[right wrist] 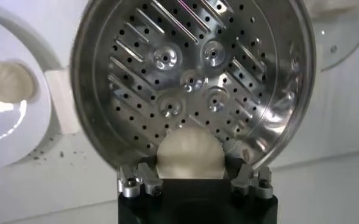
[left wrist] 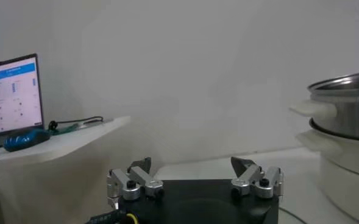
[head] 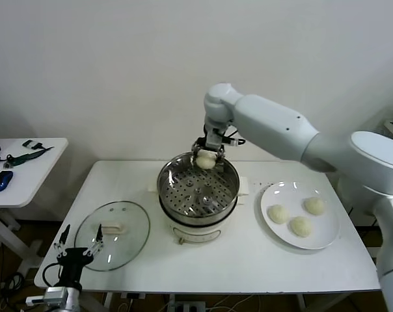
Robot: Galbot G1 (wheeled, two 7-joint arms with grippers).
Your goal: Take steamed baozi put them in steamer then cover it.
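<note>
The steel steamer (head: 174, 190) stands mid-table with its perforated tray (right wrist: 191, 79) bare. My right gripper (head: 207, 156) hangs over the steamer's far rim, shut on one cream-white baozi (head: 205, 161). That baozi (right wrist: 188, 155) sits between the gripper's (right wrist: 189, 167) fingers above the tray's edge. Three more baozi (head: 300, 225) lie on the white plate (head: 317, 242) to the right. The glass cover (head: 128, 224) lies flat at the table's front left. My left gripper (head: 79, 242) waits open just off the cover's near edge; in the left wrist view it (left wrist: 194, 167) holds nothing.
A small side table (head: 34, 162) at the left carries a blue mouse (head: 0, 181), cables and a laptop (left wrist: 11, 94). The steamer's white side handle (left wrist: 313, 109) sticks out toward the left arm. A wall runs close behind the table.
</note>
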